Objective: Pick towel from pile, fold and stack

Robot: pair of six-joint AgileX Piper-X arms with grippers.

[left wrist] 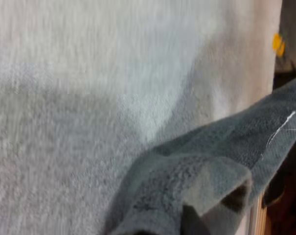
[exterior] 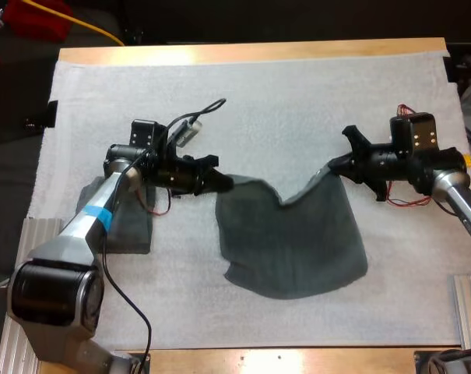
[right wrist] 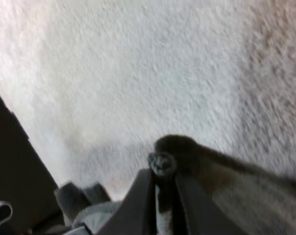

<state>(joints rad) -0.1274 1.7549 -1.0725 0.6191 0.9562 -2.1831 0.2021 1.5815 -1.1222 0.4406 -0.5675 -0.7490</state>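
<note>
Left gripper (exterior: 222,184) pinches 1 far corner of the towel (exterior: 297,241). Right gripper (exterior: 335,166) is clamped on the other far corner, its fingers (right wrist: 191,209) pressing the cloth from both sides. The towel sags between the 2 grippers, and the rest lies flat mid-mat (exterior: 297,86), toward the near edge. 1 more dark towel (exterior: 132,227) lies under the left arm, near the mat's left edge.

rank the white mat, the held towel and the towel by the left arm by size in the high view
1. white mat
2. held towel
3. towel by the left arm, smallest as seen, though the arm covers part of it
</note>
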